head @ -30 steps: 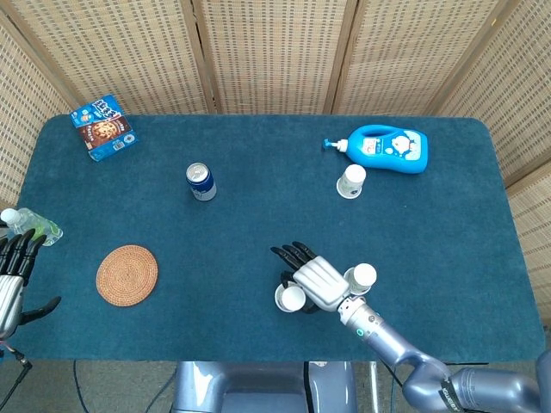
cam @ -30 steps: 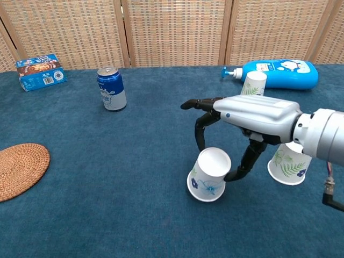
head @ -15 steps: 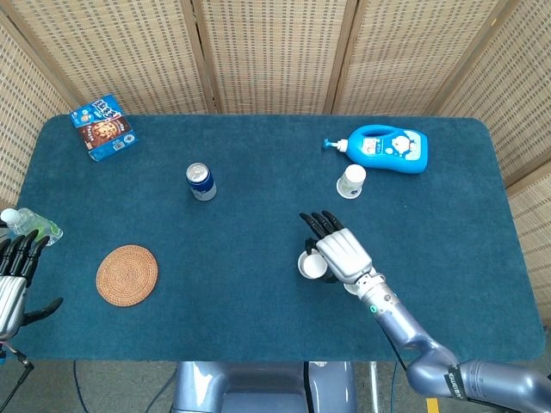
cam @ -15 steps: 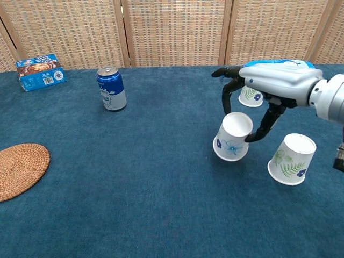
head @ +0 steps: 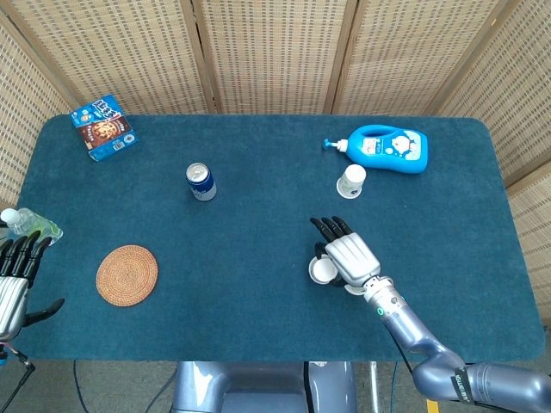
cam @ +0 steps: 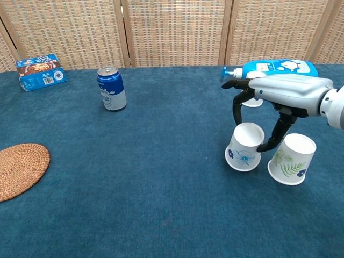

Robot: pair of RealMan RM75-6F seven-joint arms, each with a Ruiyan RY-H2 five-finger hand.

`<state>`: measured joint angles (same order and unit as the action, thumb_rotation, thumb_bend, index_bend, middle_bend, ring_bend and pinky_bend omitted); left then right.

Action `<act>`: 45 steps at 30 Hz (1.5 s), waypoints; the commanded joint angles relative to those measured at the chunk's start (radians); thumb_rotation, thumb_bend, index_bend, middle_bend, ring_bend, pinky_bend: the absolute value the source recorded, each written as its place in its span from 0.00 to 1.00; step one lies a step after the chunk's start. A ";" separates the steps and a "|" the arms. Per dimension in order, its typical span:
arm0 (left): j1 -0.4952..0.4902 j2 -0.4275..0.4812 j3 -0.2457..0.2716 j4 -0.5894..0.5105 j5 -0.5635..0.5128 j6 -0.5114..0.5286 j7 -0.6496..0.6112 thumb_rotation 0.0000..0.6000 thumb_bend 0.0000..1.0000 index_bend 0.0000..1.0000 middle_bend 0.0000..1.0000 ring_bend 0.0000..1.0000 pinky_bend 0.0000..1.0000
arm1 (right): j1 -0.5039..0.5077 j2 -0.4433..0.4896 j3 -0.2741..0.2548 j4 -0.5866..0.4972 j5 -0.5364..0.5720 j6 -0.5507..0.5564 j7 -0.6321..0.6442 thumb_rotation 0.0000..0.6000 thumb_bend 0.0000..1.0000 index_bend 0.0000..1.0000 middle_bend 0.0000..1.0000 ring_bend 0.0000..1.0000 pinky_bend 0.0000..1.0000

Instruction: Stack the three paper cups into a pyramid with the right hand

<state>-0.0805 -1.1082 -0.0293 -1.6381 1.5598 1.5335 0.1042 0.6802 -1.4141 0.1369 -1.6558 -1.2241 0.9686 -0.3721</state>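
My right hand (cam: pixel 282 92) reaches over the table's right half and grips an upside-down paper cup with a blue flower print (cam: pixel 245 147) between thumb and fingers. That cup (head: pixel 324 270) is slightly tilted and sits close to the left of a second upside-down cup with green leaves (cam: pixel 292 159); whether it touches the cloth I cannot tell. In the head view the right hand (head: pixel 349 257) hides the leaf cup. The third cup (head: pixel 351 181) stands farther back beside the blue bottle, mostly hidden behind my hand in the chest view. My left hand (head: pixel 14 280) is empty at the left edge, fingers apart.
A blue detergent bottle (head: pixel 385 147) lies at the back right. A blue can (cam: pixel 112 88) stands back left of centre, a cookie box (cam: pixel 37 71) at the far left corner, a woven coaster (cam: pixel 19 169) at the front left. A small plastic bottle (head: pixel 30 225) lies by my left hand.
My right hand carried the flower cup from the front centre to the right, lifted it, then lowered it beside the leaf cup. The left hand barely moved.
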 commanded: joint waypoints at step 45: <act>0.002 0.002 0.001 -0.001 0.004 0.004 -0.004 1.00 0.19 0.00 0.00 0.00 0.00 | 0.041 0.070 -0.051 -0.125 0.195 -0.027 -0.157 1.00 0.12 0.32 0.00 0.00 0.06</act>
<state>-0.0793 -1.1065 -0.0281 -1.6389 1.5639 1.5370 0.1008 0.7195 -1.3465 0.0861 -1.7770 -1.0317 0.9401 -0.5256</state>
